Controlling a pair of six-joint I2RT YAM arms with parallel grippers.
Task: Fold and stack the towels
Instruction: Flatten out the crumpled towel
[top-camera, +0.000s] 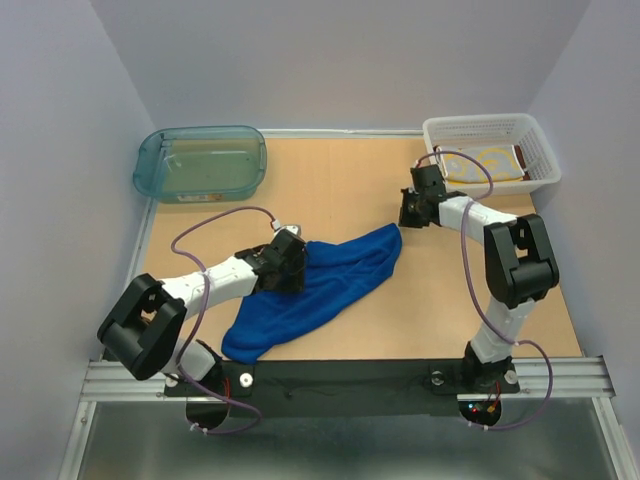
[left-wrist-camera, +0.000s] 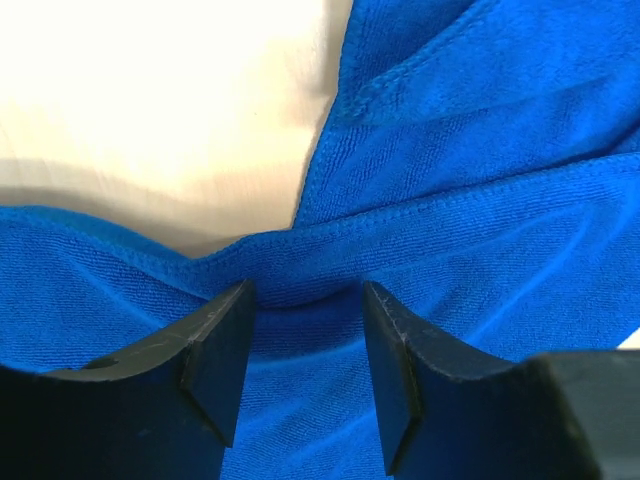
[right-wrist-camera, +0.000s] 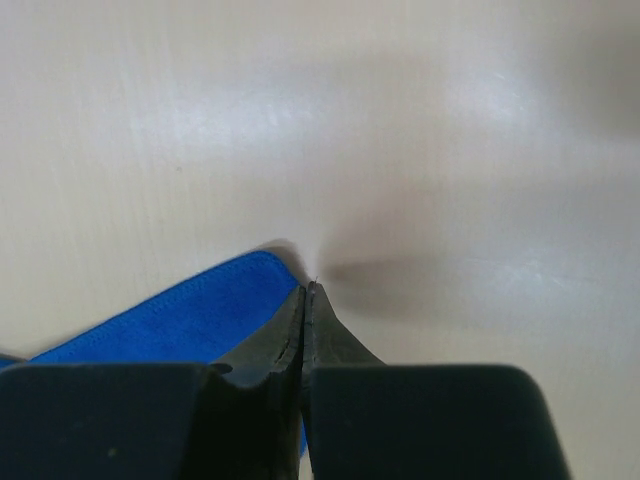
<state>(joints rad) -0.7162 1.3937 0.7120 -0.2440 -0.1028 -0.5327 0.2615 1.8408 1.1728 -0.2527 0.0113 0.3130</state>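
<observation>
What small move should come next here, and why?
Probably close the left gripper: its jaws stand open astride a raised hem of the blue towel, which lies crumpled and unfolded. The right gripper is shut at the towel's far corner, though whether it caught cloth is unclear.

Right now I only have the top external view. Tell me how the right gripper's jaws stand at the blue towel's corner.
Observer: The right gripper is shut. A corner of the blue towel lies just beside its tips, and no cloth shows between them.
Operator: Now report the left one.
Observer: The left gripper is open, its fingers either side of a raised, hemmed fold of the towel.
</observation>
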